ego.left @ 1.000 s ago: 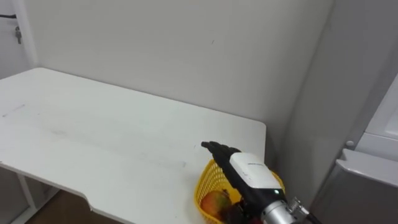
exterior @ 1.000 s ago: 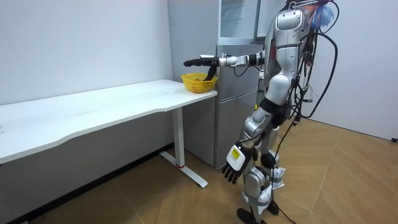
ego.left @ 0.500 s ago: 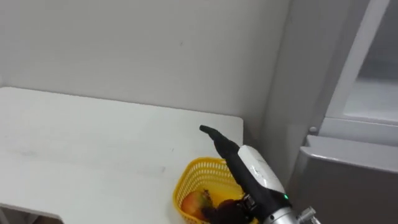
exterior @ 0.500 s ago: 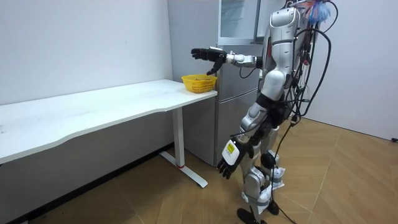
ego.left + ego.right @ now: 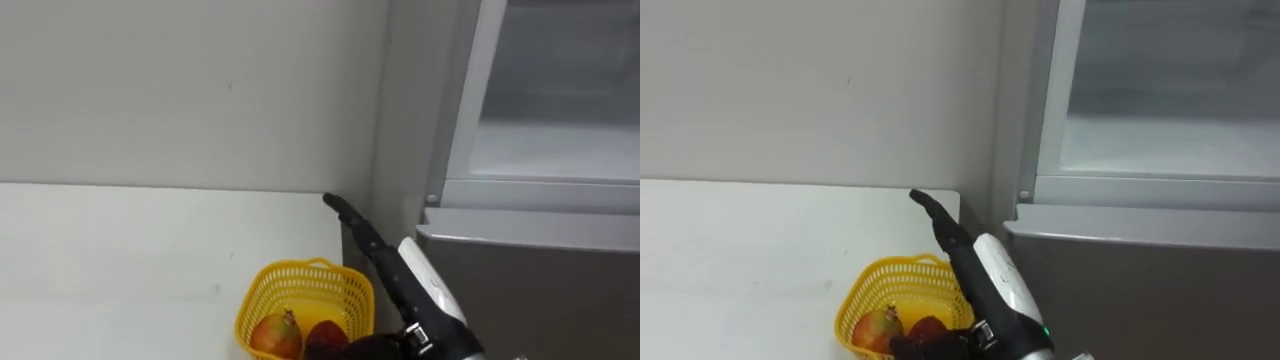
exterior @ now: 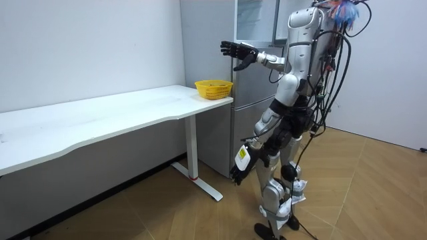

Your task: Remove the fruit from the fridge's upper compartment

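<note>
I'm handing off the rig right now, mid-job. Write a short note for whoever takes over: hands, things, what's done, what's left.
Right robot hand: open, empty, held up between the basket and the fridge.
Left robot hand: hangs by the thigh.
Basket: on the table at the corner next to the fridge, with fruit in it.
Upper door: stands open, not touched.
Done: unclear; I cannot tell whether the fruit came from the fridge.
Left: probably shut the upper door once the item is out.
</note>
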